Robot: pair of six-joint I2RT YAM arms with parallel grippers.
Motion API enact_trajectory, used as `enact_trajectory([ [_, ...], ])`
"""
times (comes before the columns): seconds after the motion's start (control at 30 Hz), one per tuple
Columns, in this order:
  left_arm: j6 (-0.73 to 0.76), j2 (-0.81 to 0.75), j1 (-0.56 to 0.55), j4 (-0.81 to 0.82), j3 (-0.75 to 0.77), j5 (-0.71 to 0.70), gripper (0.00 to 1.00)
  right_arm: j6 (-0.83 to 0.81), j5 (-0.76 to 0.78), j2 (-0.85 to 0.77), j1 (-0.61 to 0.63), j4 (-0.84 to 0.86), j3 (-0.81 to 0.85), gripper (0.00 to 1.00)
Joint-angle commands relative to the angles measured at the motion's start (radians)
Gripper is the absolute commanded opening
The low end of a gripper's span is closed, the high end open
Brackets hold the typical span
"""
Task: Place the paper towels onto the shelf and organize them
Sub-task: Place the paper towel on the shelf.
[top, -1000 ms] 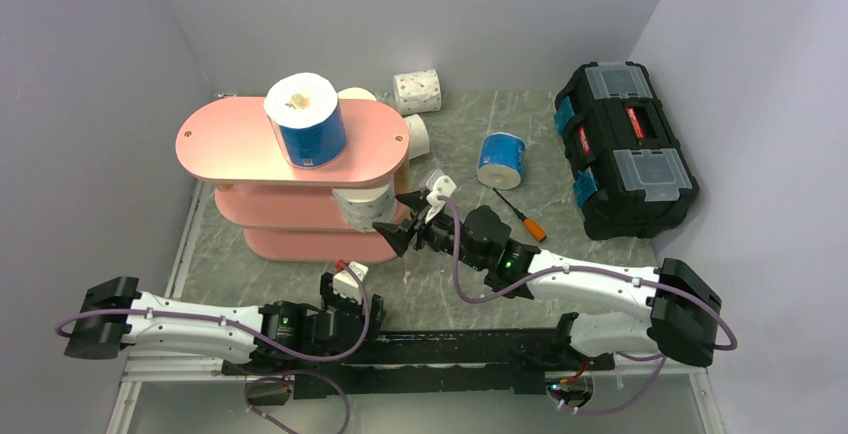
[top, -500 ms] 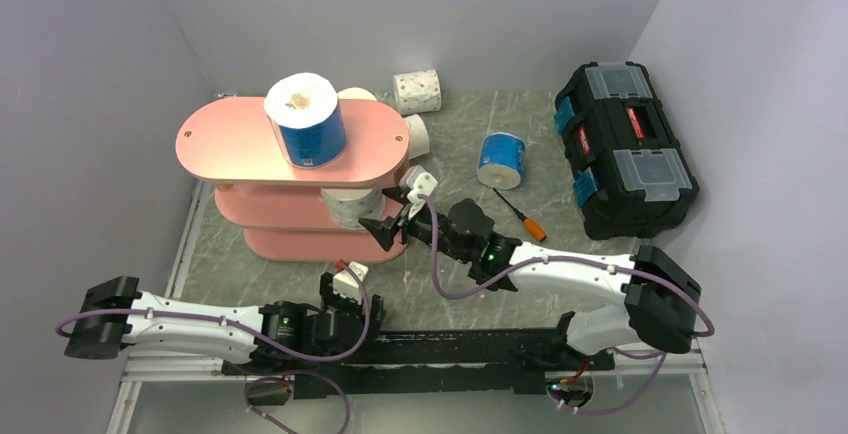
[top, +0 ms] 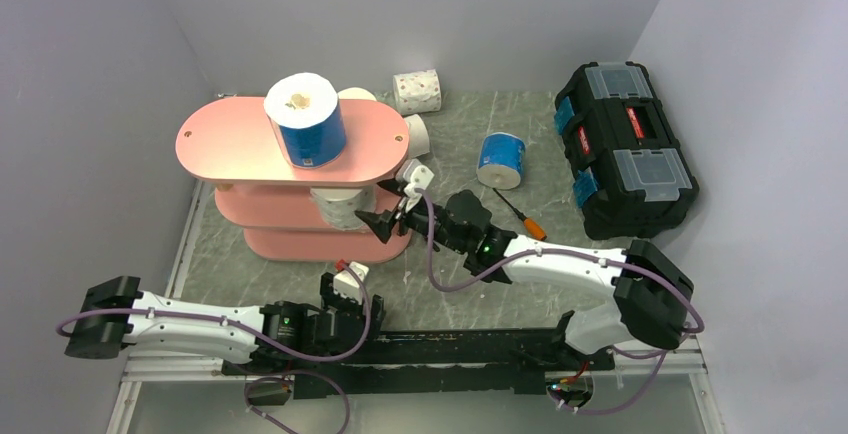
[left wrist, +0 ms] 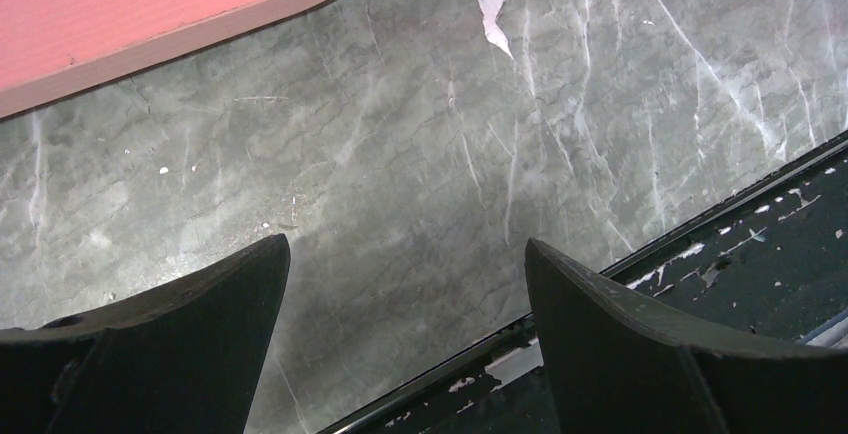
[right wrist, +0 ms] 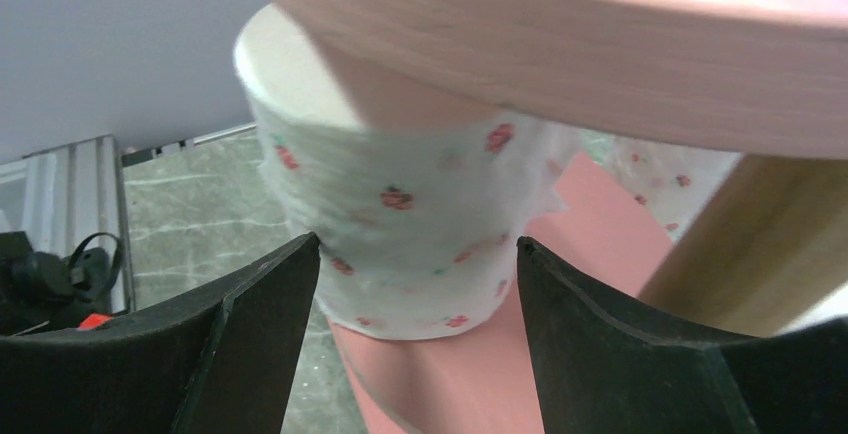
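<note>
Since a second ago your right gripper (top: 383, 222) has reached further toward the shelf (top: 230, 139), and the speckled roll (right wrist: 400, 224) stands deeper on the middle board, under the top one. That gripper's jaws are apart, with the roll just ahead of them. Your left gripper (left wrist: 405, 246) hangs over the table (left wrist: 400, 134), jaws apart. A blue-wrapped roll (top: 305, 119) stands on the top board.

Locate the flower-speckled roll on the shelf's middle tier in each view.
Top external: speckled roll under the top board, just left of the right gripper.
Left wrist: not in view.
Right wrist: speckled roll at centre frame, just beyond the fingers.
Shared landmark: the pink shelf, in all three.
</note>
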Motion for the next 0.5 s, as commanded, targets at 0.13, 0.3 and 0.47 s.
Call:
enact_trajectory([
  [0.13,0.003,0.018,-0.008,0.025,0.033,-0.024,0.94,0.01,-0.06,-0.004,-0.053,0.081,0.017,0.74],
  [0.3,-0.006,0.017,-0.01,0.017,0.033,-0.024,0.94,0.02,-0.118,0.026,-0.061,0.1,0.028,0.74],
  [0.47,-0.011,0.018,-0.009,0.015,0.034,-0.024,0.94,0.02,-0.211,0.062,-0.083,0.117,0.046,0.74],
])
